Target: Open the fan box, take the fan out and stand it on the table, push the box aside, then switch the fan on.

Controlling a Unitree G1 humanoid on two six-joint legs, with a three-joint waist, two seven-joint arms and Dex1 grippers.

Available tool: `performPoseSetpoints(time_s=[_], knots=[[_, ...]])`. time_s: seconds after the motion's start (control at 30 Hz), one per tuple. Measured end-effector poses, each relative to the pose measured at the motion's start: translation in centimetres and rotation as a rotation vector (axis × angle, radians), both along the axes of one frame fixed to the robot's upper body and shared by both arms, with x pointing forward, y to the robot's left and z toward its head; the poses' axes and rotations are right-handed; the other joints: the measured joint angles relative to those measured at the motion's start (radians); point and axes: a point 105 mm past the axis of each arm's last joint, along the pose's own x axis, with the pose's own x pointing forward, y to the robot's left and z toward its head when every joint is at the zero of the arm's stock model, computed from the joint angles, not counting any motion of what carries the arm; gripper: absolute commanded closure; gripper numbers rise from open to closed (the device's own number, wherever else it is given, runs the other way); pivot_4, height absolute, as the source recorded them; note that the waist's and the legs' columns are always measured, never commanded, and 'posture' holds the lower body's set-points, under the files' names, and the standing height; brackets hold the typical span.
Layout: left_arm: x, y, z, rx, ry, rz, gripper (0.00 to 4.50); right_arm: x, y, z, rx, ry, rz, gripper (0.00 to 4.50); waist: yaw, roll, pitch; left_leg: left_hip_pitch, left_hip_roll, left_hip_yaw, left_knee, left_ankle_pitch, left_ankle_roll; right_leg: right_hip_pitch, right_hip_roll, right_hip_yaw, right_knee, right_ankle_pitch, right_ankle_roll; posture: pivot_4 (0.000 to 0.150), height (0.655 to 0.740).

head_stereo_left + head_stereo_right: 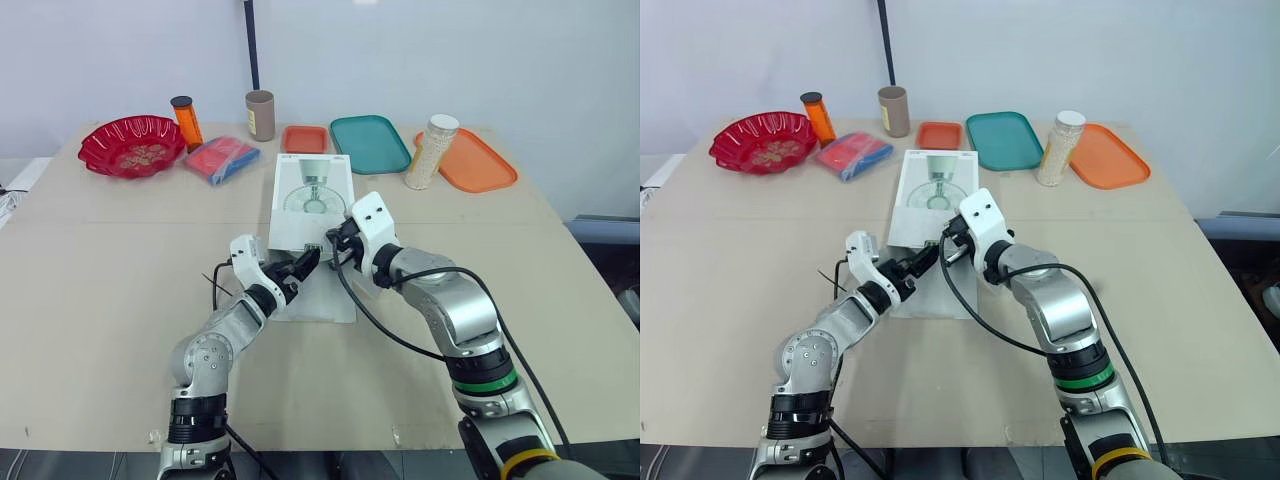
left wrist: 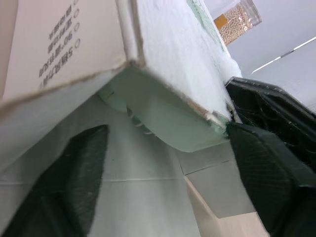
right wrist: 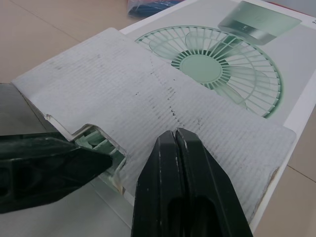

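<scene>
Fan box [image 1: 312, 195], a flat white cardboard one with a green fan printed on top, lies in the middle of the tan surface [image 1: 100, 280], its long side running from near to far. Its near end is open: a lower flap [image 1: 325, 300] lies flat on the surface toward me, and an upper flap [image 3: 163, 94] of grey-white corrugated card is raised a little over the mouth. Through that gap I see the pale green fan [image 2: 148, 108] inside the box.

My left claw [image 1: 308, 262] is at the open near end, on its left side, with its two black fingers spread apart; the mouth of the box and the fan sit between them. My right claw [image 3: 176, 133] is at the same end, just right of the left one, its fingers pressed together against the upper flap. I cannot tell whether any card is pinched between them.

Along the far edge, from left to right, I have a red scalloped plastic bowl [image 1: 132, 146], an orange bottle with a dark cap [image 1: 186, 121], a red and blue packet [image 1: 220, 159], a brown cardboard tube [image 1: 260, 115], a small red-orange tray [image 1: 305, 138], a teal tray [image 1: 370, 142], a clear jar of pale grains with a white lid [image 1: 432, 152] and an orange tray [image 1: 480, 165]
</scene>
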Motion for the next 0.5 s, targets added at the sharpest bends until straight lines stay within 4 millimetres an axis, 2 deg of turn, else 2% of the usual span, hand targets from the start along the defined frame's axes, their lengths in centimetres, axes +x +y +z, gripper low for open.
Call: performPoseSetpoints(time_s=[0.23,0.4,0.5], knots=[[0.34,-0.28,-0.03,-0.016,0.003,0.004,0.56,-0.01,-0.03,0.00,-0.002,0.000,-0.001,4.50,0.000,0.000,0.000,0.000,0.000,0.000,0.000,0.000,0.000,0.000,0.000,0.000,0.000,0.000,0.000,0.150,0.7400],[0.39,-0.72,-0.01,-0.059,0.019,-0.016,2.00,-0.04,-0.18,-0.08,-0.007,0.003,-0.007,4.50,0.000,0.000,0.000,0.000,0.000,0.000,0.000,0.000,0.000,0.000,0.000,0.000,0.000,0.001,0.001,0.150,0.7400],[0.37,-0.76,-0.04,-0.071,0.025,-0.020,2.11,-0.06,-0.21,-0.07,-0.007,0.003,-0.008,4.50,0.000,0.000,0.000,0.000,0.000,0.000,0.000,0.000,0.000,0.000,0.000,0.000,0.000,0.001,0.001,0.150,0.7400]])
